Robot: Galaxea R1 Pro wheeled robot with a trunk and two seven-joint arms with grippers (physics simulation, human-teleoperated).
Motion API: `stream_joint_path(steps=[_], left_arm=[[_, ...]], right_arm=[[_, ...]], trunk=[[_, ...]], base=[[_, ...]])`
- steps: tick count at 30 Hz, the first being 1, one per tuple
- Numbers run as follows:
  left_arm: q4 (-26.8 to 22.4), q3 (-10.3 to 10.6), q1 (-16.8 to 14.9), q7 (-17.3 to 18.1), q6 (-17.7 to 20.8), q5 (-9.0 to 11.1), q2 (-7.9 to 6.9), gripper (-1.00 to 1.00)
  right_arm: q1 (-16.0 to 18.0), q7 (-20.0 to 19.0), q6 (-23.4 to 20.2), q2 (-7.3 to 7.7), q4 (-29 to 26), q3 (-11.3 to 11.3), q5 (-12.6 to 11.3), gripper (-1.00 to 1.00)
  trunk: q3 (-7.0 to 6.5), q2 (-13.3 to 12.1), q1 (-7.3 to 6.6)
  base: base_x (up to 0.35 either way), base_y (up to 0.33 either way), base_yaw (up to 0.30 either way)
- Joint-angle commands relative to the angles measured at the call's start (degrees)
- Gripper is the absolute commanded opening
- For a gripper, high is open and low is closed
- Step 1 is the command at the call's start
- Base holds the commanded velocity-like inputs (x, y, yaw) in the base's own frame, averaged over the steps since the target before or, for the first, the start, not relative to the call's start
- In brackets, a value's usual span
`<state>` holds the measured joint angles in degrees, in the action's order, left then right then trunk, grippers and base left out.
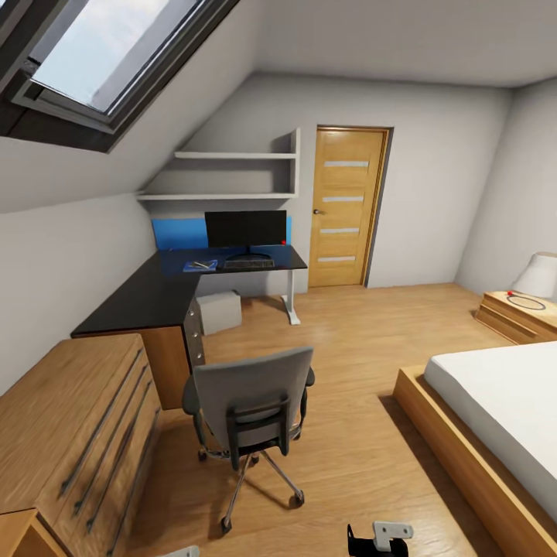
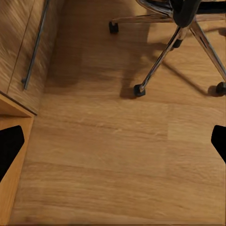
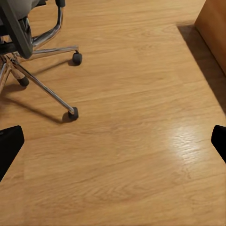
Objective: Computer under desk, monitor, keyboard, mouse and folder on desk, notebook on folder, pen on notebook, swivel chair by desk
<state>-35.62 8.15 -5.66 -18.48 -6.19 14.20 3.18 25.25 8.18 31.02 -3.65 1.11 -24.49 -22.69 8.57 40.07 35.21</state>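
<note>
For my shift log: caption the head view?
Swivel chair stands on open floor, away from the desk bearing monitor and keyboard.

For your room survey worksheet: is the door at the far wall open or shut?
Shut. In the head view the door sits flush within its frame, its full face showing, with no gap or room visible beyond.

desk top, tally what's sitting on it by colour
Going by the head view, on the desk:
black: 2, the monitor and the keyboard
blue: 1, the folder, with something small and pale lying on it, too small to tell what
total: 3
</note>
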Motion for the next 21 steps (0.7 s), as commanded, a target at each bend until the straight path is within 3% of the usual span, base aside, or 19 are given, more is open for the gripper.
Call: stream_joint_path(steps=[1, 13, 21], left_arm=[[1.16, 0.38, -0.05, -0.41, -0.23, 0.95, 0.18, 1.0], [3.18, 0.29, -0.05, -0.48, -0.22, 1.44, 0.16, 1.0], [3.19, 0.29, -0.05, -0.5, -0.22, 1.44, 0.18, 1.0]], right_arm=[[0.07, 0.26, 0.18, -0.04, 0.12, -0.54, -0.25, 1.0], [0.07, 0.26, 0.18, -0.08, 0.12, -0.56, -0.25, 1.0], [0.07, 0.26, 0.18, -0.13, 0.12, -0.56, -0.25, 1.0]], trunk=[[0.28, 0.49, 0.24], [2.43, 5.31, 2.88], [3.87, 8.52, 4.63]], base=[[0.0, 0.0, 0.0], [0.0, 0.0, 0.003], [0.0, 0.0, 0.204]])
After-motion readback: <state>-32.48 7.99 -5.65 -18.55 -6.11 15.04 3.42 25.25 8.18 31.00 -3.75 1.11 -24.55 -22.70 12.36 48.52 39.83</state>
